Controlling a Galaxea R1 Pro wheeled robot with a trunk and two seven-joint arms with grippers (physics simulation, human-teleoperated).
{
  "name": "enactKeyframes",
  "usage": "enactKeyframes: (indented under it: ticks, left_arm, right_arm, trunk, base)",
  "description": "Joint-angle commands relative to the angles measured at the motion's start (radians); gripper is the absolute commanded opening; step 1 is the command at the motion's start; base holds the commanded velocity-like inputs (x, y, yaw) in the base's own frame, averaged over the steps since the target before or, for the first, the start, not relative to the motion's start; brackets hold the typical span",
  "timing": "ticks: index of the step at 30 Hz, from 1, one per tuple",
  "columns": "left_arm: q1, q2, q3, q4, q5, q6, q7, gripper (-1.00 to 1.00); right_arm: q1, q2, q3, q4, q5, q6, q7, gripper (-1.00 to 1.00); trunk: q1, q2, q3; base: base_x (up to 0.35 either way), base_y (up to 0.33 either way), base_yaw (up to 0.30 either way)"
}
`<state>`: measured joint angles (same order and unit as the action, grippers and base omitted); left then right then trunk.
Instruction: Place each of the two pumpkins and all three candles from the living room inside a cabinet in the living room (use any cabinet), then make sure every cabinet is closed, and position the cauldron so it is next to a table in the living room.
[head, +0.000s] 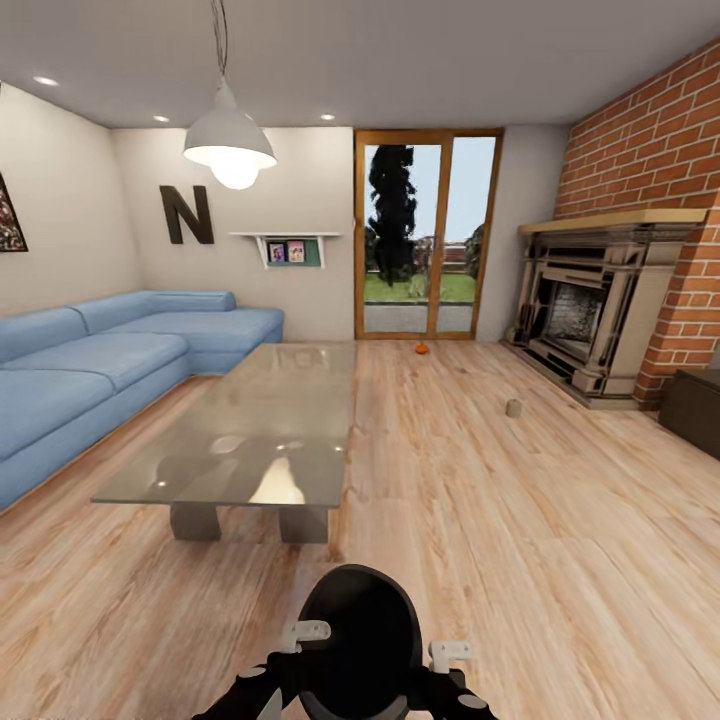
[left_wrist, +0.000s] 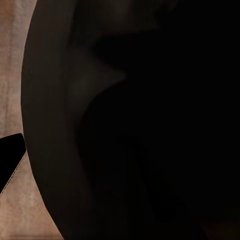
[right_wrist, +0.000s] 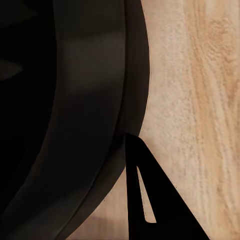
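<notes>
We are standing before the glass surface (head: 250, 430), arms low in front, holding the black cauldron between them; whether either claw is spread or pinching, we cannot tell. A pumpkin (head: 421, 348) is lying at twelve o'clock by the glass door (head: 428, 235), a candle (head: 514, 408) at one o'clock, both loose on the floor (head: 520, 560) awaiting pickup. The cabinet (head: 695, 408) is sitting at three o'clock. One wall letter (head: 187, 214) is reading "N".

Bright, sharp head view, lit pendant lamp (head: 230, 150), glare on table (head: 250, 440), wrist views v. dark.
</notes>
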<state>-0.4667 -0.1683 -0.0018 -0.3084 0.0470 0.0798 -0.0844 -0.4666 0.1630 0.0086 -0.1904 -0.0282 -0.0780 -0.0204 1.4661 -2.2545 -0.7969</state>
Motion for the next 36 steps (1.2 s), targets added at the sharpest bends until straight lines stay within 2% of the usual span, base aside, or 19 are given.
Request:
enactKeyframes:
  ticks: [1,36]
  left_arm:
    - [0.0,0.0,-0.004,-0.001,0.005,0.006,-0.003,-1.0]
    - [0.0,0.0,-0.004,-0.001,0.005,0.005,-0.003,-1.0]
  right_arm:
    - [-0.001,0.001,-0.002,-0.009,-0.007,-0.002,0.011,-1.0]
    - [-0.001,0.001,-0.004,-0.009,-0.007,-0.003,0.011,-1.0]
  trunk:
    - [0.0,-0.001,-0.001]
    - [0.0,-0.001,-0.001]
  base:
    - [0.0,0.105,0.012]
    - [0.009,0.039,0.001]
